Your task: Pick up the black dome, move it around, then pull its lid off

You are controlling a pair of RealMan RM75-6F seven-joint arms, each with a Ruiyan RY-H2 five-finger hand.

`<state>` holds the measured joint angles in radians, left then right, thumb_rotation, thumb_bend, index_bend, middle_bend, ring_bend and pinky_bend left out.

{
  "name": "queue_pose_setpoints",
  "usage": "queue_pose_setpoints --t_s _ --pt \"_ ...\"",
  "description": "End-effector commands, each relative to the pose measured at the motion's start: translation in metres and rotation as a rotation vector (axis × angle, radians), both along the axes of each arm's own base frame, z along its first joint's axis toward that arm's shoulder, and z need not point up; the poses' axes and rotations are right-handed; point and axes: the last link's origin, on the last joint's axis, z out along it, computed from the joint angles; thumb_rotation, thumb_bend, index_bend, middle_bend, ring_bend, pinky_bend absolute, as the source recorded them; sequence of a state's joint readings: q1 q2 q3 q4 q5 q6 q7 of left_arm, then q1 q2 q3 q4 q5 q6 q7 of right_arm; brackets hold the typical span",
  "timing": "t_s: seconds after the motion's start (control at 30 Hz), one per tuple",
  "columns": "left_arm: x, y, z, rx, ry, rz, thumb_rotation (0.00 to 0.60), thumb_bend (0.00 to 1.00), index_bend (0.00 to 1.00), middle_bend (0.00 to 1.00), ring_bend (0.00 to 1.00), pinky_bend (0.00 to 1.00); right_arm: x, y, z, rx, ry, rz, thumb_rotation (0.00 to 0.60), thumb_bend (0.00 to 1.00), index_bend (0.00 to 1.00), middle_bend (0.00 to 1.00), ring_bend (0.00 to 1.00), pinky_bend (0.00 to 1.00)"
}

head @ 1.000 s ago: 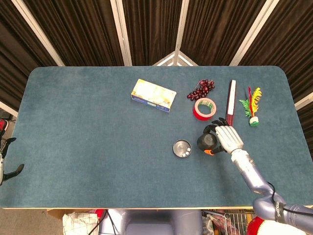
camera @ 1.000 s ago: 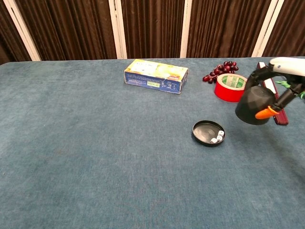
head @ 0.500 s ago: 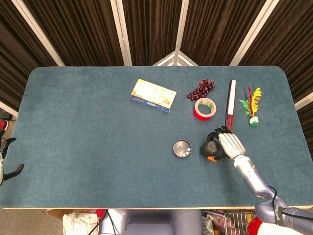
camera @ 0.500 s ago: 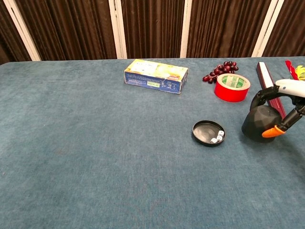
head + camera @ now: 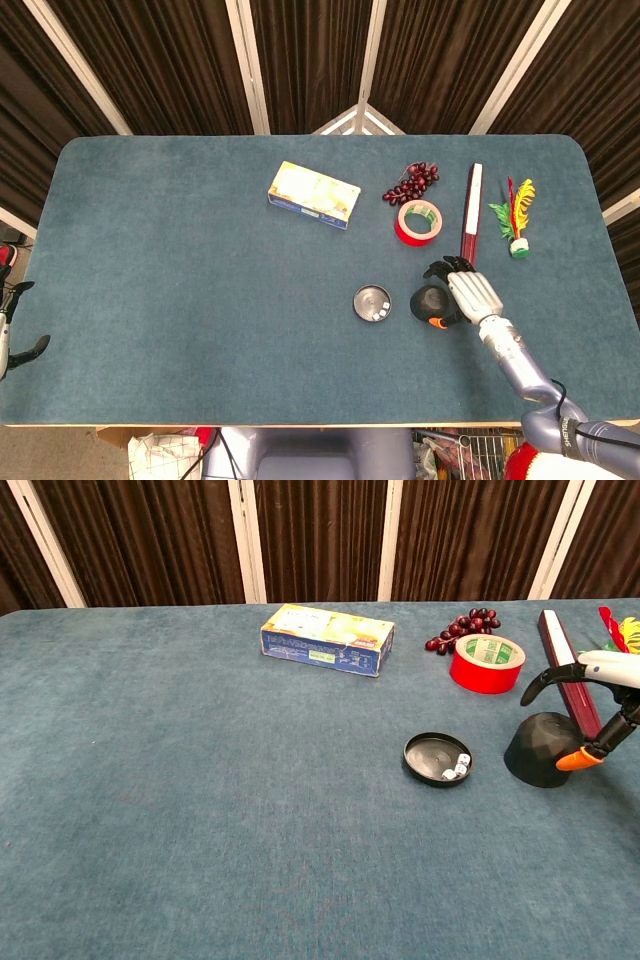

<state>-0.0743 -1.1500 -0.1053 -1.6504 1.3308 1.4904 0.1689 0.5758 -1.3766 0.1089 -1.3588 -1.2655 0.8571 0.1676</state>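
The table (image 5: 200, 300), covered in blue-green cloth, fills both views; its near edge is cut off in the chest view. The right hand (image 5: 470, 293) (image 5: 612, 670) sits toward the near right part of the table, its wrist and forearm running off the chest view's right edge. Its fingers (image 5: 545, 678) arch apart above the black dome (image 5: 542, 748) (image 5: 430, 300), and an orange thumb tip lies at the dome's right side; whether it touches cannot be told. The dome stands flat on the table, hollow side down. Just to its left lies a shallow black lid (image 5: 437, 757) (image 5: 371, 302), open side up, with small white dice (image 5: 456, 769) in it. Toward the far edge lie a yellow and blue box (image 5: 326, 638), a red tape roll (image 5: 487, 662), a dark red strip (image 5: 471, 215), grapes (image 5: 411, 182) and a feathered shuttlecock (image 5: 514, 222), half cut off in the chest view. Only dark clamp-like parts at the head view's left edge show there; the left hand itself is hidden.
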Motion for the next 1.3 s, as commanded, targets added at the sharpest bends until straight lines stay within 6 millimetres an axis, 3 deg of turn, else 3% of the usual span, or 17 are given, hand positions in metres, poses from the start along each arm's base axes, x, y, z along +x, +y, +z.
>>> queue_pose_setpoints --t_s 0.03,0.23,0.43,0.6,0.77,1.1,1.3 --pt "0.000 0.000 0.000 0.000 -0.001 0.000 0.600 0.31 0.22 0.00 0.00 0.09 -0.001 0.001 0.001 0.013 0.005 -0.005 0.600 0.10 0.20 0.10 0.04 0.00" --pt "0.000 0.000 0.001 0.005 -0.004 0.002 0.600 0.31 0.22 0.00 0.00 0.09 0.003 0.001 0.011 0.004 -0.008 -0.002 0.600 0.10 0.17 0.09 0.03 0.00" --pt "-0.001 0.000 0.002 0.004 -0.010 0.002 0.600 0.31 0.22 0.00 0.00 0.09 0.010 0.010 0.045 -0.097 -0.073 0.032 0.600 0.10 0.17 0.09 0.04 0.00" --pt "-0.001 0.000 0.005 0.007 -0.021 0.003 0.600 0.31 0.21 0.00 0.00 0.09 -0.001 0.036 0.075 -0.189 -0.012 0.072 0.600 0.10 0.16 0.09 0.03 0.00" --pt "-0.002 -0.003 0.008 -0.005 -0.036 0.023 0.600 0.31 0.15 0.00 0.00 0.09 -0.017 0.072 0.092 -0.239 0.134 0.083 0.600 0.10 0.08 0.09 0.03 0.00" --pt "-0.001 -0.008 0.018 0.010 -0.068 0.006 0.600 0.31 0.15 0.00 0.00 0.09 -0.039 0.137 0.132 -0.470 0.307 0.049 0.600 0.10 0.08 0.09 0.02 0.00" --pt "-0.003 -0.011 0.024 0.028 -0.078 0.002 0.600 0.31 0.16 0.00 0.00 0.09 -0.044 0.152 0.145 -0.530 0.318 0.063 0.600 0.10 0.08 0.09 0.02 0.00"
